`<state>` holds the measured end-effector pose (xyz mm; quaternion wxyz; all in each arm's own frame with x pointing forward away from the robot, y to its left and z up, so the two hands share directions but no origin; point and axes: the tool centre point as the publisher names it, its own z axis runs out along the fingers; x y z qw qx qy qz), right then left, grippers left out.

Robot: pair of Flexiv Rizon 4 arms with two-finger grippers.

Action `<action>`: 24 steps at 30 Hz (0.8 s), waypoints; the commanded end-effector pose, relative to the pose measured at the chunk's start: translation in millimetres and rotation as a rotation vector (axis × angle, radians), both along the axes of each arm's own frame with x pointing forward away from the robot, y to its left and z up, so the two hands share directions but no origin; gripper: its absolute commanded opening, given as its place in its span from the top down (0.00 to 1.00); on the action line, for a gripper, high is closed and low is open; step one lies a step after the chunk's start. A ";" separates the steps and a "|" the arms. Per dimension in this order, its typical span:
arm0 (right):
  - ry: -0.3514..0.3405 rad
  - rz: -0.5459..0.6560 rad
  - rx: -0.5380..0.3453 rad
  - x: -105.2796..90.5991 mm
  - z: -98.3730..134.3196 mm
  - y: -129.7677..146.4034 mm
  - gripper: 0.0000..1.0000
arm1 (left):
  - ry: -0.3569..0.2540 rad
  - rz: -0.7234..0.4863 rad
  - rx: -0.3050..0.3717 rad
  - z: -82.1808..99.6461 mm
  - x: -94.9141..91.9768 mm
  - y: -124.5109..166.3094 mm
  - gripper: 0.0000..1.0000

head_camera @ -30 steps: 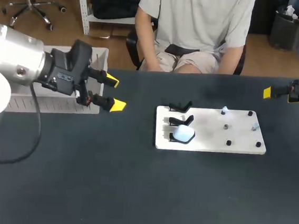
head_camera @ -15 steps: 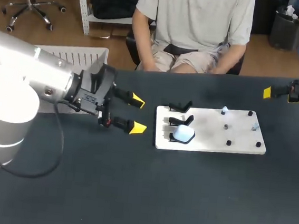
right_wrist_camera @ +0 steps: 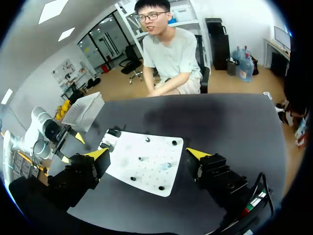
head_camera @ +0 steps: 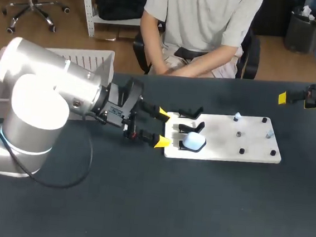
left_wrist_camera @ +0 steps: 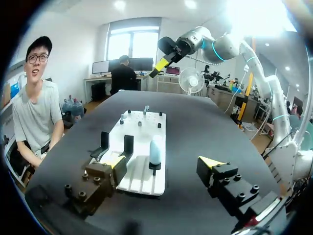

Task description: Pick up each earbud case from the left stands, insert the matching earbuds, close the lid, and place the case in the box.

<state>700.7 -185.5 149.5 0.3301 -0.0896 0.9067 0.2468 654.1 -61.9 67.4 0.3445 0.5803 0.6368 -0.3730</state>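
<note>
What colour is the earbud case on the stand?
The earbud case is pale blue; head view shows it best.

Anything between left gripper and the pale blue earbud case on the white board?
Only a bare strip of white board; head view shows left gripper at its edge, pale blue earbud case just beyond.

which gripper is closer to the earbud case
Left. The left gripper is just beside the case, at the board's left end; the right gripper is far past its right end.

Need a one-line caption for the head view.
Left gripper, open, poised at the white board's left edge, facing the pale blue earbud case on its stand.
</note>
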 end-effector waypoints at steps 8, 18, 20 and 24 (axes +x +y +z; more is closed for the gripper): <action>0.001 0.002 0.000 0.3 0.1 -0.6 0.00 | 0.024 -0.078 -0.017 -14.8 11.5 -21.5 0.07; 0.001 0.002 0.000 0.3 0.1 -0.6 0.00 | 0.044 -0.102 -0.021 -29.9 8.4 -33.9 0.19; 0.001 0.002 0.000 0.3 0.1 -0.6 0.00 | 0.050 -0.109 -0.024 -33.3 6.5 -35.8 0.20; 0.001 0.002 0.000 0.3 0.1 -0.6 0.00 | 0.066 -0.103 -0.030 -39.0 6.1 -38.9 0.24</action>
